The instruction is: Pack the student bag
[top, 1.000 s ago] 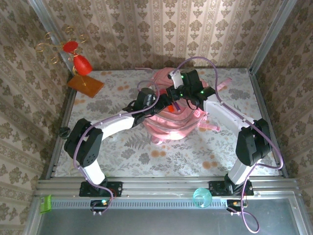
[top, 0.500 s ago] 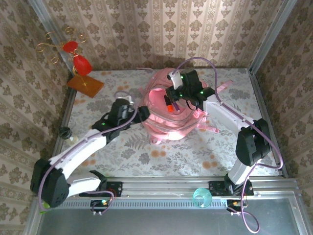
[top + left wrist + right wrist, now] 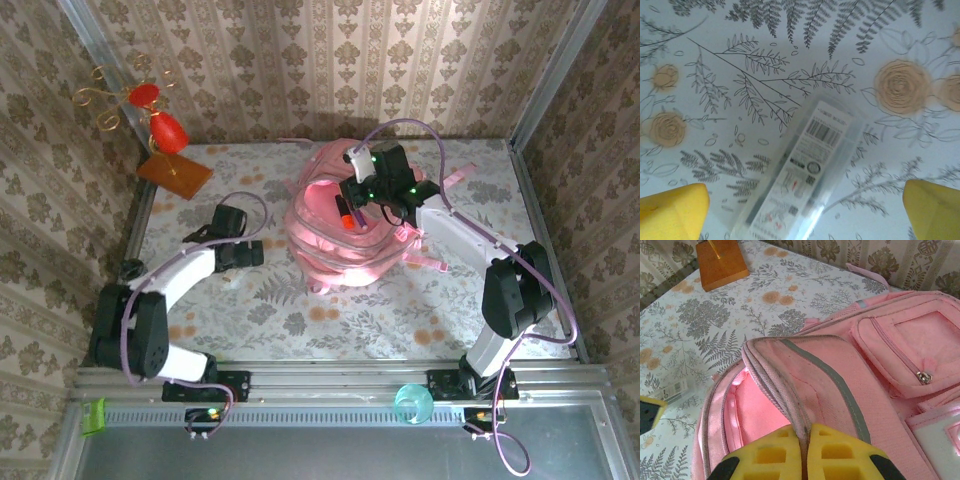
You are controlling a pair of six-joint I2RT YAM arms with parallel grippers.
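Pink bag (image 3: 850, 390) rim is pinched by my right end effector (image 3: 805, 455); left end effector (image 3: 247, 254), spread wide, hovers over an unpacked packet (image 3: 800, 185).

A flat clear plastic packet (image 3: 800, 175) with a barcode label lies slantwise on the tabletop (image 3: 380, 310), which is covered in a cloth printed with ferns and orange flowers. At the far left corner stands a brown wooden block (image 3: 175, 175) carrying a gold wire stand with red ornaments (image 3: 168, 130), against the patterned wallpaper (image 3: 330, 70). A teal cup (image 3: 413, 404) sits on the near rail, with a small green object (image 3: 93, 415) at that rail's left end.
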